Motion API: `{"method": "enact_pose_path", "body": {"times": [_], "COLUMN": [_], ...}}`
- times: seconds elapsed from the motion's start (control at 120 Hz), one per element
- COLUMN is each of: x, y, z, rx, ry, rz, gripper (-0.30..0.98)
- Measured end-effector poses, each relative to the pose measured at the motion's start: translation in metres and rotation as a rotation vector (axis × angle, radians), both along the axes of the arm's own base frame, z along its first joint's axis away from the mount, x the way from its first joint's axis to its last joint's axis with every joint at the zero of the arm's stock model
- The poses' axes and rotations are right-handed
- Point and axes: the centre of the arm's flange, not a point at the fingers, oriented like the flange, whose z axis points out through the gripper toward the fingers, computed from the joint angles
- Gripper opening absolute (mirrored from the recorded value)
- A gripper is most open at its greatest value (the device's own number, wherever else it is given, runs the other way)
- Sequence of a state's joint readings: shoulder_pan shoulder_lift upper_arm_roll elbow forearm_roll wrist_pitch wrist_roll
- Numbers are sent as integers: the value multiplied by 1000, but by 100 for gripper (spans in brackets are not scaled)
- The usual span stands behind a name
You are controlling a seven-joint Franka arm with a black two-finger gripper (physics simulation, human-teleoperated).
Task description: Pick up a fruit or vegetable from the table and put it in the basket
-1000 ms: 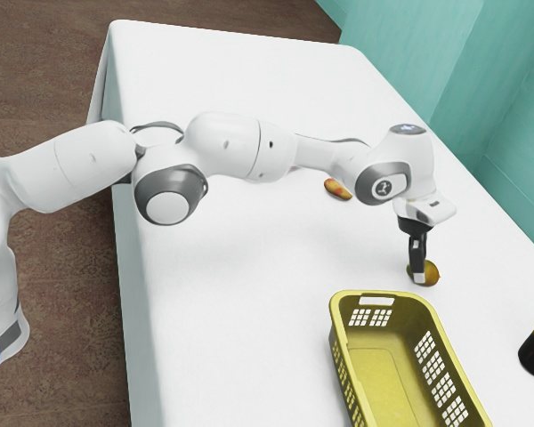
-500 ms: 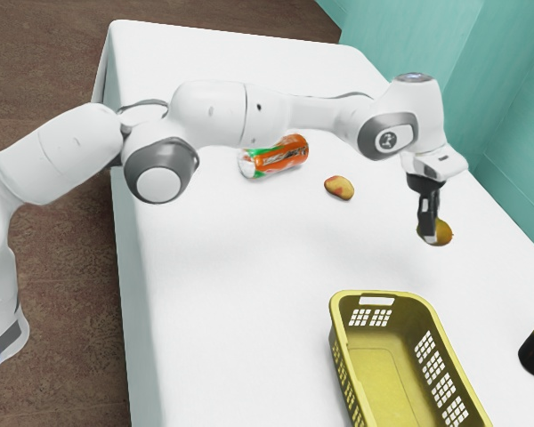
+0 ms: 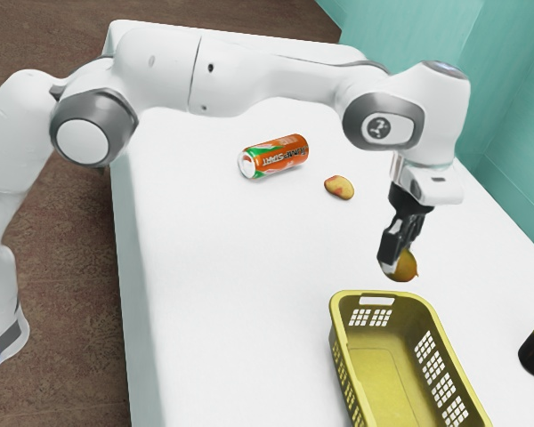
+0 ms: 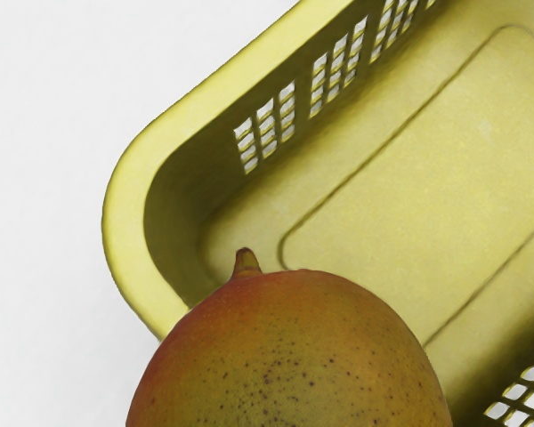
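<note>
Dangling in the pincer (image 3: 397, 259), its fingers closed on both sides, here's a plump, speckled fruit (image 4: 289, 360), red blushing into olive-gold, stubby stem and all! It's up off the smooth white tabletop (image 3: 222, 276), near one end of the yellow basket (image 4: 129, 187), all rounded corners and gridded sides. Teal walls (image 3: 409, 71) rise beyond; mottled brown floor (image 3: 62, 356) spreads below.

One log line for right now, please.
jaws: shut on fruit | fruit: held aloft near basket, not in it | next: probably move over basket, lower, release
</note>
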State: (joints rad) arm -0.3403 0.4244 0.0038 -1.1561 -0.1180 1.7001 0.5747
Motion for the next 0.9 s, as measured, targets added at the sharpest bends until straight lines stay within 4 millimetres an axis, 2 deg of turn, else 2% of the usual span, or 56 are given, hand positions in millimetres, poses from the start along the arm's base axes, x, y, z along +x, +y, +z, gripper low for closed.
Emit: {"method": "enact_pose_path", "body": {"times": [0.117, 0.183, 0.267, 0.358, 0.517, 0.575, 0.667, 0.767, 0.9], "x": [-27, -41, -42, -22, -10, -13, -14, -15, -17], "y": [-31, -56, -84, -101, -108, -115, -118, -118, -116], "z": [-1, -5, -23, -39, -46, -48, -51, -51, -47], "rx": [11, 3, -1, -12, -20, -16, -13, -11, -4], "ry": [25, 31, 44, 34, 23, 24, 28, 31, 40], "rz": [-38, -73, -100, -101, -90, -95, -89, -80, -69], "gripper": [19, 20, 20, 20, 21, 37, 52, 60, 65]}}
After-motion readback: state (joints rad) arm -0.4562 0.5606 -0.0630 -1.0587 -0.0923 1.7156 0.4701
